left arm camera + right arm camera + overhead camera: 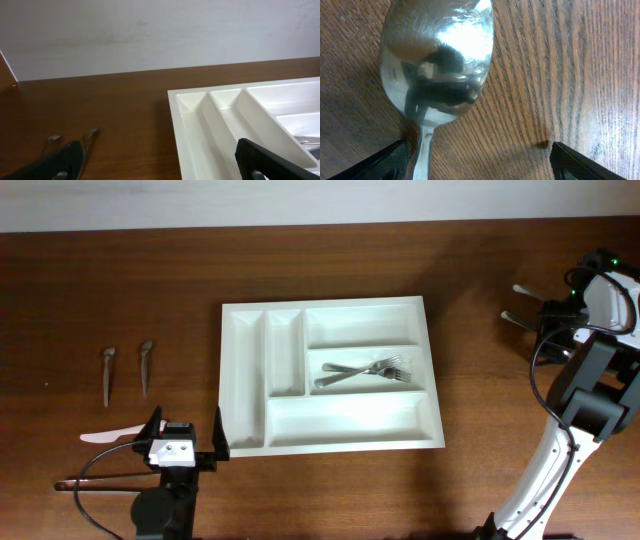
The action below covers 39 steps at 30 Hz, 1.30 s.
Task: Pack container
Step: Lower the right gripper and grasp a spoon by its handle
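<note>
The container [250, 380] is a large white tray with five compartments in the middle of the table. Two forks [362, 371] lie crossed in its middle wide compartment. My left gripper [186, 436] hovers open by the tray's near left corner; in the left wrist view the gripper [160, 169] has bare wood and the tray's left wall [186, 135] between its fingers. My right gripper [485, 165] is open low over a large metal spoon [437, 55], whose handle runs down just inside the left finger [390, 161]. From above, the right gripper [546, 318] sits over two spoons [522, 290] at the far right.
Two small spoons [108, 372] [145, 366] lie left of the tray. A white plastic knife [108, 437] lies beside my left gripper, and thin dark sticks [100, 480] sit nearer the front edge. The right arm's white links [545, 465] stand at the right.
</note>
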Each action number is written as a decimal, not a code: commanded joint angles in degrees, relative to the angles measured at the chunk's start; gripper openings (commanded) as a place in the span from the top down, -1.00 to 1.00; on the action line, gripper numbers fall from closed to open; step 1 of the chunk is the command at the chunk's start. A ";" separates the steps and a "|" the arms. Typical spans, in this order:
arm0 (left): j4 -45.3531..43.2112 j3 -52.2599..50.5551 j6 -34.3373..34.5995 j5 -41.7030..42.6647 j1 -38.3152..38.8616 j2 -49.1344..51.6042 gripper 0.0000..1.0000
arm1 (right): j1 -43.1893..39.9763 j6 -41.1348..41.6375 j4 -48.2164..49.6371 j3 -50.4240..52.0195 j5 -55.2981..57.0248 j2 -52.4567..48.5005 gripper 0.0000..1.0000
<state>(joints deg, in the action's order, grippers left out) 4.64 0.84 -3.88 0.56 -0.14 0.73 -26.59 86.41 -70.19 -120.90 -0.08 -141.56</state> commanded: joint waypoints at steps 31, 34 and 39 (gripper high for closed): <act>0.09 -0.35 -1.11 -0.42 -0.28 -0.39 -0.99 | 0.07 0.87 1.62 -0.20 -2.56 -0.83 0.92; 0.09 -0.35 -1.11 -0.42 -0.28 -0.39 -0.99 | 0.72 0.85 1.57 -0.44 -3.21 0.28 0.92; 0.09 -0.35 -1.11 -0.42 -0.28 -0.39 -0.99 | 3.50 -1.07 0.33 -2.05 -3.82 2.03 0.92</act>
<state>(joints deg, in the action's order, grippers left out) 4.64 0.84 -3.88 0.56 -0.14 0.73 -25.65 86.30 -69.04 -121.16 -2.33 -141.69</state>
